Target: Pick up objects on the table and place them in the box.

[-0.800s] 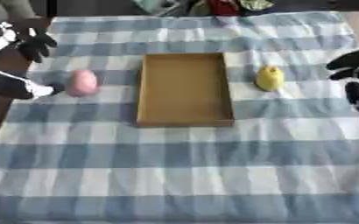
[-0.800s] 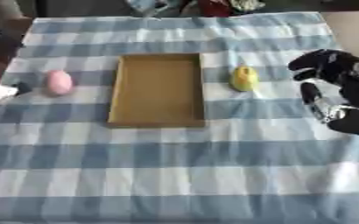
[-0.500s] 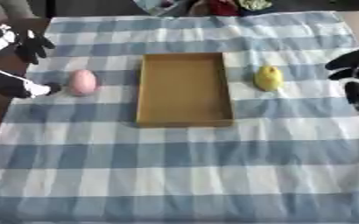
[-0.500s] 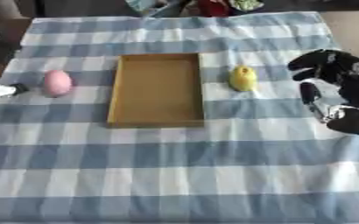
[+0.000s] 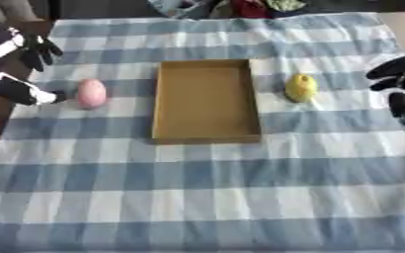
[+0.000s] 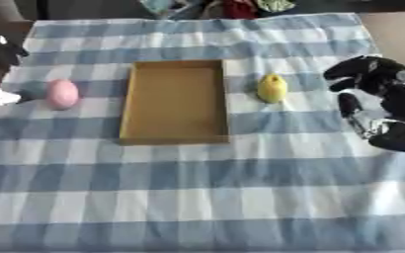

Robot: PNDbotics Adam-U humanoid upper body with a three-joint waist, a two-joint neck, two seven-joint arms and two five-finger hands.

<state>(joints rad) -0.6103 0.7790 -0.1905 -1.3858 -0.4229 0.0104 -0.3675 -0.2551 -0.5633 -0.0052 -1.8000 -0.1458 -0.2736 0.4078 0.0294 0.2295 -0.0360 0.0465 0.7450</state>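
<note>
On the worktop (image 5: 197,197), covered by a blue-and-white checked cloth (image 5: 240,217), a shallow brown box (image 5: 206,101) lay near the middle, long sides running away from the robot, with nothing inside it. Left of the box, apart from its wall, sat a pink egg-shaped thing (image 5: 91,93). Right of the box, also apart from it, sat a yellow lemon-like thing (image 6: 271,88), with a small point at its top.

At the left edge, the left hand (image 5: 35,49) hung over the cloth's border, beyond and left of the pink thing. Its dark fingers (image 5: 45,47) were spread and relaxed, grasping nothing. A pale tip of that hand (image 5: 43,97) reached in just beside the pink thing; whether it touched could not be told.

At the right side, the right hand (image 6: 375,81) hovered near the cloth's edge, to the right of the yellow thing and clear of it. Its fingers (image 6: 348,69) were bent loosely toward the yellow thing with the thumb (image 6: 351,111) hanging lower, and the hand was released, holding nothing.

Beyond the far edge of the cloth lay a blurred clutter of red, green and pale shapes (image 5: 232,6).
</note>
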